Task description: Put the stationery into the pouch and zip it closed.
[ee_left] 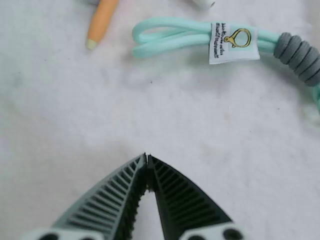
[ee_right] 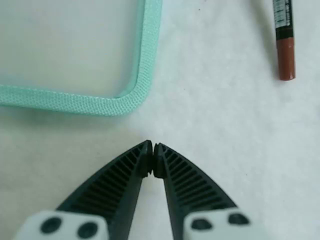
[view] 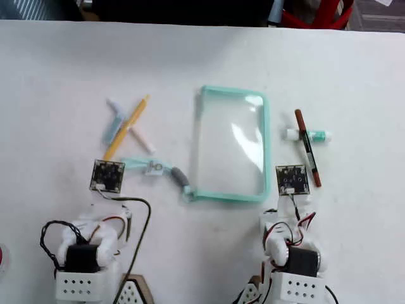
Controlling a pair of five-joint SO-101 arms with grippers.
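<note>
Two arms are waiting at the near edge of the white table (view: 57, 69). The left gripper (ee_left: 147, 161) and the right gripper (ee_right: 152, 152) are both pressing fully closed and holding nothing. Between them the clear plastic pouch with mint-green trim (view: 266, 142) is lying flat, its looped mint-green wrist strap (ee_left: 170, 36) trailing toward the left gripper. All the stationery is lying outside it. An orange pen (view: 127, 127), a pale blue marker (view: 114, 121) and a white marker (view: 142, 139) are crossing in a heap to the left, and a brown pen (view: 307, 149) is crossing a white-and-green tube (view: 308, 134) to the right. The overlaps are posing the likeliest trouble: lifting one item risks dragging or rolling its neighbour. The light pouch may also be sliding away when anything is pushed into it.
</note>
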